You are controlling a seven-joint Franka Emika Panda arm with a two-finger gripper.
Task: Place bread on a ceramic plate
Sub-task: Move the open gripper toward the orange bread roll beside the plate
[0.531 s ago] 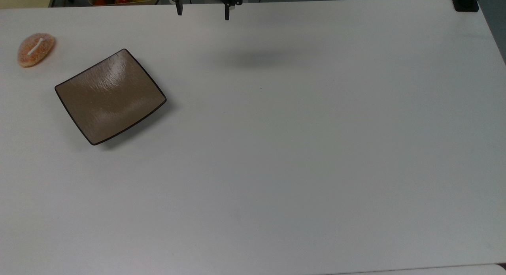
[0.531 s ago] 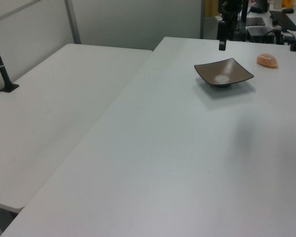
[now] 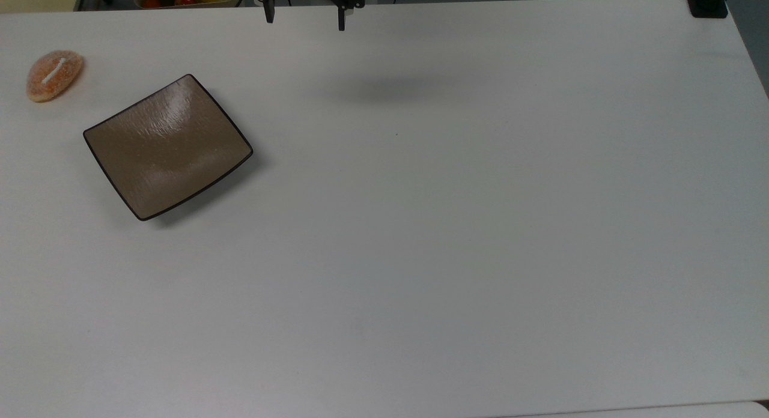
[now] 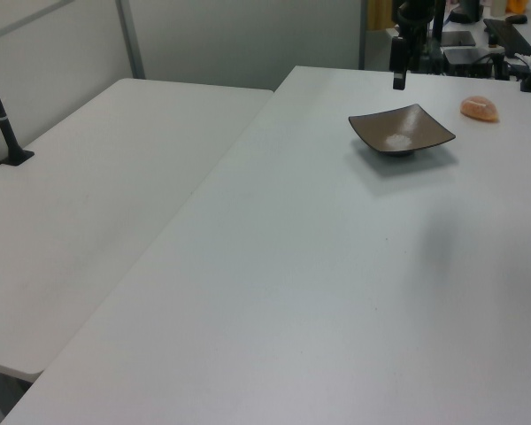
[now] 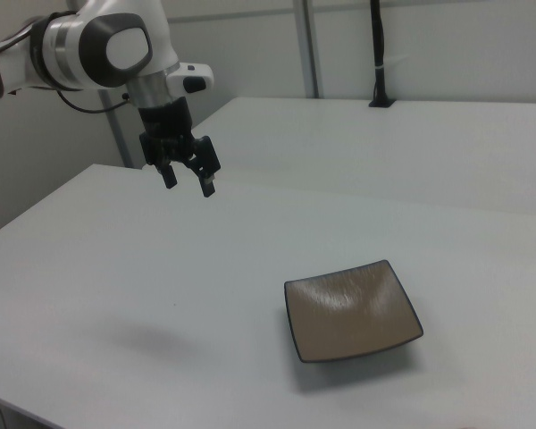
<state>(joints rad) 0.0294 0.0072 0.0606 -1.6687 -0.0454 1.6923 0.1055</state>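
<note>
Your white, grey-jointed Panda arm (image 5: 107,45) reaches in from the right view's upper left, its wrist bent so the black two-finger gripper (image 5: 189,180) points downward, hanging in the air. Its two slim black fingers (image 3: 342,20) are spread well apart with nothing between them.

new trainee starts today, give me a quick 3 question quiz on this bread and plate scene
1. True or false: the bread lies on the ceramic plate.
2. The claw is: A) open, holding nothing B) shut on the bread C) resting on the plate.
3. In the top view, on which side of the plate is the bread?

Key: 1. False, it sits on the table. 2. A. 3. The top view's left, further up.
</note>
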